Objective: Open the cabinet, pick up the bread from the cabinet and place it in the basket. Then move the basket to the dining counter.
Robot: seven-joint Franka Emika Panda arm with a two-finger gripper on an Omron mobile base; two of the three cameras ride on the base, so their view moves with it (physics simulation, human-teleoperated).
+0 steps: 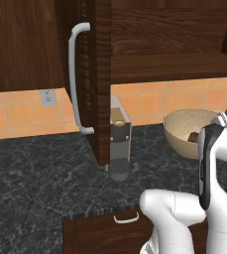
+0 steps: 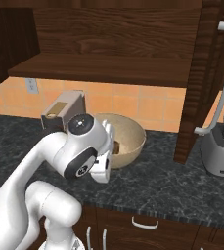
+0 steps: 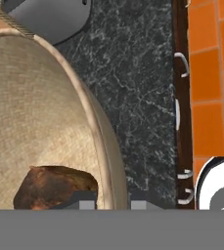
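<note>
The cabinet [image 1: 103, 84] door stands open, and the bread [image 3: 55, 188] already lies inside the basket [image 3: 30, 117], low against its near wall. The basket sits on the black worktop [image 1: 40, 173], just beside the coffee machine [image 1: 119, 144]. So opening, picking and placing look done. What is left is carrying the basket to the dining counter. The pincer [image 3: 112, 201] sits at the basket's rim, one tip inside and one outside, clenched on the wall, which looks like the grip for that carry. The basket has not yet left the worktop.
</note>
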